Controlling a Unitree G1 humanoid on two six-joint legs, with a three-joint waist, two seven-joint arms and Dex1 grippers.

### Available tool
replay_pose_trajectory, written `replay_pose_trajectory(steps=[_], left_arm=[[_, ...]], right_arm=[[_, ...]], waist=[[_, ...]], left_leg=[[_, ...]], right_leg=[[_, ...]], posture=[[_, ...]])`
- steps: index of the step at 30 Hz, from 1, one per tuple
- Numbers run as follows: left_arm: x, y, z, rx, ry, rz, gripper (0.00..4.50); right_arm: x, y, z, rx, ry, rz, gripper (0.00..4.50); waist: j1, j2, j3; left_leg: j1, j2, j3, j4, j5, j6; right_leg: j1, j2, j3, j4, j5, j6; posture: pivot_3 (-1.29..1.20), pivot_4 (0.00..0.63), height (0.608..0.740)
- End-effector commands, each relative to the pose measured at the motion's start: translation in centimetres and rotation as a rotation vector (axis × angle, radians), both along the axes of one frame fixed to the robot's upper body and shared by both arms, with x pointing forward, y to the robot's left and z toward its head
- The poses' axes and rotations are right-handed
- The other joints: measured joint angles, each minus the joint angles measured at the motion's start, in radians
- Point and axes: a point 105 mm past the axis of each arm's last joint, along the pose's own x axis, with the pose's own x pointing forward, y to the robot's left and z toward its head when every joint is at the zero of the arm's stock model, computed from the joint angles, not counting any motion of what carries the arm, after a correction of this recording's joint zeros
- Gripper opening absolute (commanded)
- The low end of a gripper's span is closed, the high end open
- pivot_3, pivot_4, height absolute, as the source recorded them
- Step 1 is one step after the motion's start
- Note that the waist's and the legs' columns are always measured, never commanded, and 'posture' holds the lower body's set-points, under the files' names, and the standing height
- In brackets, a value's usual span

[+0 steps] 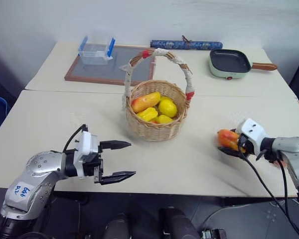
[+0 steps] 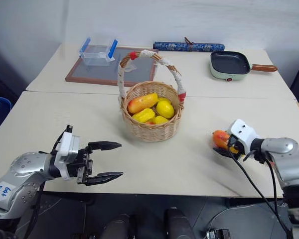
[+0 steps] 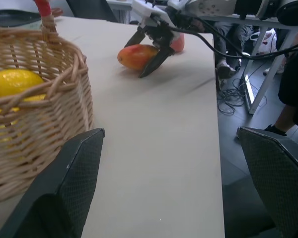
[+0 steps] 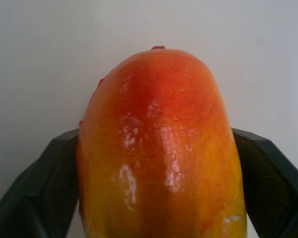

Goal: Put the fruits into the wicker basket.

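The wicker basket (image 1: 155,130) stands mid-table, holding a mango (image 1: 145,101) and several yellow lemons (image 1: 168,107). To its right, another orange-red mango (image 1: 226,138) lies on the table. My right gripper (image 3: 134,60) is open around that mango, one finger along each side of it. In the right wrist view this mango (image 4: 159,148) spans the whole gap between the fingers. A pink peach (image 3: 179,43) sits just behind that gripper. My left gripper (image 1: 132,159) hovers open and empty, level, left of and nearer than the basket, pointing right.
On the far table are a clear box with blue clips (image 1: 96,50) on a framed board (image 1: 84,72), a blue roll (image 1: 186,45) and a green pan (image 1: 229,62). The table's near edge (image 3: 219,148) drops to floor with cables and a person's legs.
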Motion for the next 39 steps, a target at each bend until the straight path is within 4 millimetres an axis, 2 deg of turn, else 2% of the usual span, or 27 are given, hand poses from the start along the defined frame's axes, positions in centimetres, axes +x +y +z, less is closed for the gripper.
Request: replay_pose_trajectory(steps=[1, 4, 5, 6, 7, 9, 10, 12, 14, 17, 21, 22, 25, 28, 31, 35, 39], left_arm=[[-0.4, 0.1, 0.9, -0.017, -0.037, 0.004, 4.5], [-0.3, 0.9, 0.9, -0.023, -0.035, 0.049, 4.5], [-0.3, 1.4, 0.8, -0.022, -0.032, 0.069, 4.5], [-0.3, 2.2, 0.6, -0.02, -0.024, 0.105, 4.5], [-0.3, 2.7, 0.4, -0.018, -0.017, 0.13, 4.5], [-0.4, 3.5, 0.1, -0.017, -0.002, 0.165, 4.5], [-0.3, 3.6, 0.0, -0.017, 0.001, 0.174, 4.5], [-0.2, 3.8, 0.0, -0.019, 0.007, 0.187, 4.5], [-0.1, 4.0, 0.2, -0.04, 0.008, 0.205, 4.5], [0.1, 3.9, 0.4, -0.053, 0.007, 0.211, 4.5], [0.1, 3.7, 0.5, -0.058, 0.004, 0.212, 4.5], [0.1, 3.7, 0.6, -0.06, 0.004, 0.211, 4.5], [0.0, 3.5, 0.7, -0.065, 0.005, 0.205, 4.5], [0.2, 3.2, 0.8, -0.071, 0.007, 0.192, 4.5], [0.5, 2.8, 0.9, -0.074, 0.006, 0.167, 4.5], [0.9, 2.7, 0.9, -0.074, 0.006, 0.144, 4.5], [1.5, 2.6, 0.7, -0.075, 0.015, 0.113, 4.5]], right_arm=[[0.3, 0.5, 0.3, 0.029, -0.023, 0.057, 3.23], [0.1, 2.0, 2.4, 0.099, -0.079, 0.153, 3.23], [-0.7, 3.6, 3.5, 0.139, -0.087, 0.243, 3.23], [-1.8, 7.3, 5.7, 0.215, -0.114, 0.379, 3.23], [-3.1, 9.8, 7.1, 0.264, -0.125, 0.482, 3.23], [-3.9, 14.3, 9.6, 0.36, -0.168, 0.564, 3.23], [-3.9, 15.6, 10.4, 0.387, -0.188, 0.569, 3.23], [-3.3, 18.3, 12.0, 0.442, -0.233, 0.556, 3.23], [-1.2, 21.3, 13.6, 0.44, -0.343, 0.497, 3.23], [1.6, 23.3, 14.3, 0.389, -0.436, 0.412, 3.23], [3.2, 23.6, 13.9, 0.364, -0.427, 0.37, 3.23], [3.2, 23.6, 14.2, 0.384, -0.433, 0.368, 3.58], [2.5, 23.4, 14.8, 0.418, -0.449, 0.39, 4.48], [-0.3, 22.5, 15.3, 0.517, -0.454, 0.508, 4.48], [-2.3, 18.8, 15.3, 0.621, -0.478, 0.48, 4.48], [-5.7, 14.7, 14.2, 0.616, -0.487, 0.467, 4.48], [-8.6, 7.1, 11.3, 0.527, -0.495, 0.186, 4.48]], waist=[[-0.002, 0.0, 0.0], [-0.009, 0.0, 0.0], [-0.01, 0.001, 0.001], [-0.013, 0.004, 0.003], [-0.018, 0.007, 0.004], [-0.025, 0.009, 0.006], [-0.03, 0.009, 0.006], [-0.03, 0.009, 0.006], [-0.027, 0.008, 0.005], [-0.024, 0.008, 0.005], [-0.009, 0.008, 0.005], [-0.01, 0.008, 0.005], [-0.015, 0.008, 0.005], [-0.015, 0.007, 0.005], [-0.007, 0.008, 0.005], [0.008, 0.008, 0.005], [0.015, 0.008, 0.005]], left_leg=[[0.0, 0.0, 0.0, 0.001, 0.0, 0.0], [0.0, 0.0, 0.0, 0.001, 0.0, 0.0], [0.0, 0.0, 0.0, 0.001, 0.0, 0.0], [-0.001, 0.0, 0.0, 0.001, 0.0, 0.0], [-0.001, 0.0, 0.0, 0.001, 0.0, 0.0], [0.0, 0.001, -0.002, 0.001, -0.001, -0.002], [0.0, 0.002, -0.006, 0.001, -0.002, -0.003], [-0.001, 0.003, -0.01, 0.001, -0.003, -0.003], [-0.001, 0.002, -0.011, 0.001, -0.003, -0.004], [-0.002, 0.0, -0.01, 0.001, -0.003, -0.004], [-0.004, -0.003, -0.011, 0.002, -0.003, -0.003], [-0.005, -0.003, -0.011, 0.002, -0.004, -0.002], [-0.006, -0.003, -0.009, 0.002, -0.006, 0.001], [-0.006, -0.002, -0.01, 0.001, -0.007, 0.0], [-0.006, -0.001, -0.011, 0.0, -0.008, -0.001], [-0.006, -0.002, -0.01, 0.001, -0.012, 0.006], [-0.005, -0.002, -0.01, 0.001, -0.012, 0.006]], right_leg=[[0.0, 0.0, 0.0, 0.0, 0.0, 0.0], [0.0, 0.0, 0.0, 0.001, 0.0, 0.001], [0.0, 0.0, 0.0, 0.001, 0.0, 0.001], [0.0, 0.0, 0.0, 0.001, 0.0, 0.001], [-0.001, 0.0, 0.0, 0.001, 0.0, 0.001], [-0.003, 0.001, 0.002, 0.004, 0.0, 0.001], [-0.002, 0.003, 0.002, 0.005, 0.0, 0.001], [-0.003, 0.004, 0.0, 0.006, 0.0, 0.0], [-0.002, 0.004, -0.001, 0.006, -0.001, -0.001], [-0.004, 0.001, -0.001, 0.007, -0.001, -0.002], [-0.005, -0.002, -0.002, 0.006, -0.002, -0.002], [-0.005, -0.003, -0.002, 0.006, -0.001, -0.002], [-0.006, -0.004, -0.003, 0.005, -0.001, -0.001], [-0.006, -0.003, -0.004, 0.004, 0.0, 0.001], [-0.006, -0.002, -0.005, 0.004, -0.001, 0.002], [-0.003, -0.002, -0.005, 0.0, 0.0, 0.003], [-0.001, -0.002, -0.004, -0.001, 0.0, 0.003]], posture=[[0.0, 0.15, 0.74], [0.0, 0.15, 0.74], [0.0, 0.15, 0.74], [0.0, 0.15, 0.74], [0.0, 0.15, 0.74], [0.0, 0.15, 0.74], [0.0, 0.15, 0.74], [0.0, 0.15, 0.74], [0.0, 0.15, 0.74], [0.0, 0.15, 0.74], [0.0, 0.15, 0.74], [0.0, 0.15, 0.74], [0.0, 0.15, 0.74], [0.0, 0.15, 0.74], [0.0, 0.15, 0.74], [0.0, 0.15, 0.74], [0.0, 0.15, 0.74]])
